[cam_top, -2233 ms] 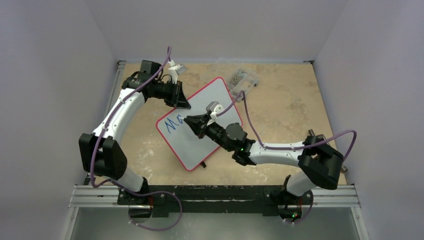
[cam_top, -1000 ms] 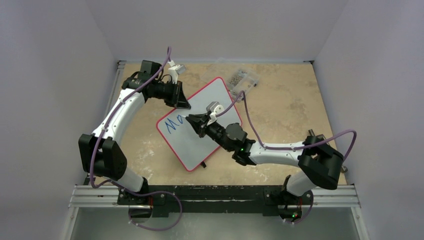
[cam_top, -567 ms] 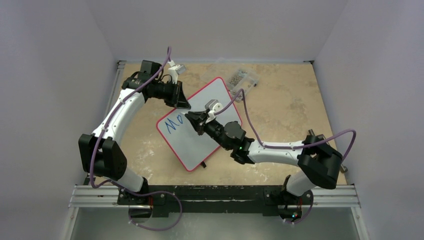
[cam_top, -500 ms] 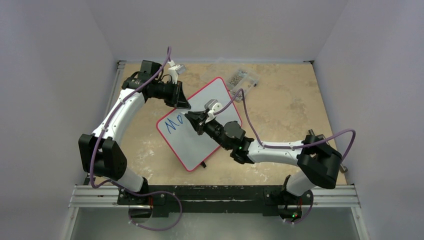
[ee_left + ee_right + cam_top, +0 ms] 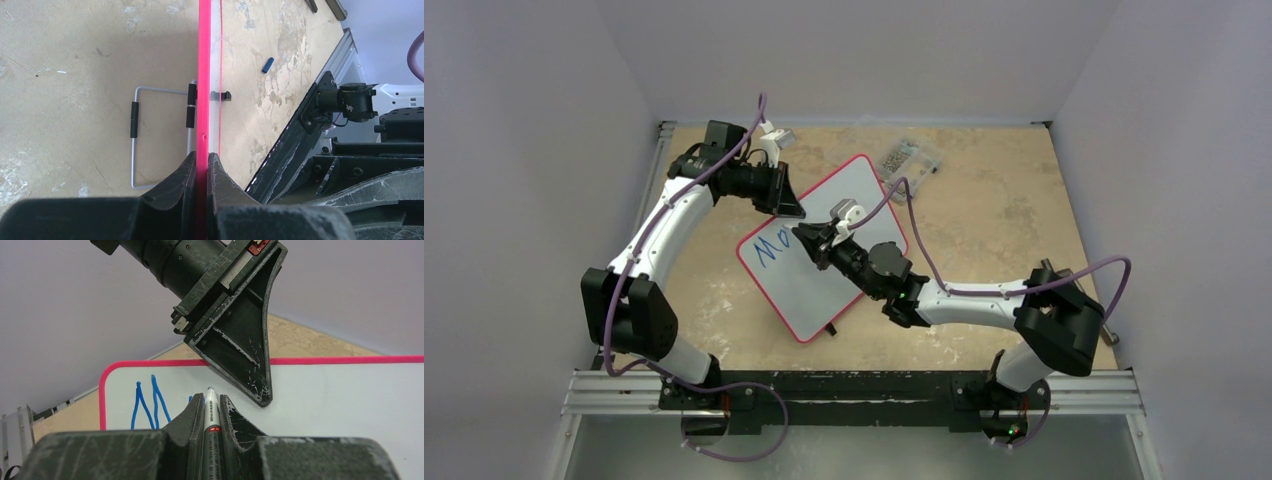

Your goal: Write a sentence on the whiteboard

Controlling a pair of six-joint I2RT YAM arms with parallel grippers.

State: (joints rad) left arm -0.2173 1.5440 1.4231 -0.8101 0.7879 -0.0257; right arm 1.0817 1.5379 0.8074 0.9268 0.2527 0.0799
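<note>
The whiteboard (image 5: pixel 844 205) with its red rim lies tilted on the table, rotated like a diamond. My left gripper (image 5: pixel 791 207) is shut on its upper left rim; the left wrist view shows the red rim (image 5: pixel 203 75) edge-on between the jaws. My right gripper (image 5: pixel 807 240) is shut on a marker (image 5: pixel 211 415), its blue tip against the board. Blue letters "Mo" (image 5: pixel 769 247) stand near the board's left corner; the "M" (image 5: pixel 149 402) shows in the right wrist view, the rest hidden behind my fingers.
A small clear plastic box of screws (image 5: pixel 909 157) lies behind the board's far corner. A blue marker cap (image 5: pixel 268 65) lies on the table. The board's wire stand (image 5: pixel 136 135) shows under it. Walls close in on three sides.
The right gripper has shifted slightly up along the board with the marker. The blue writing has grown from "Mc" to "Mo". The left arm has not moved.
</note>
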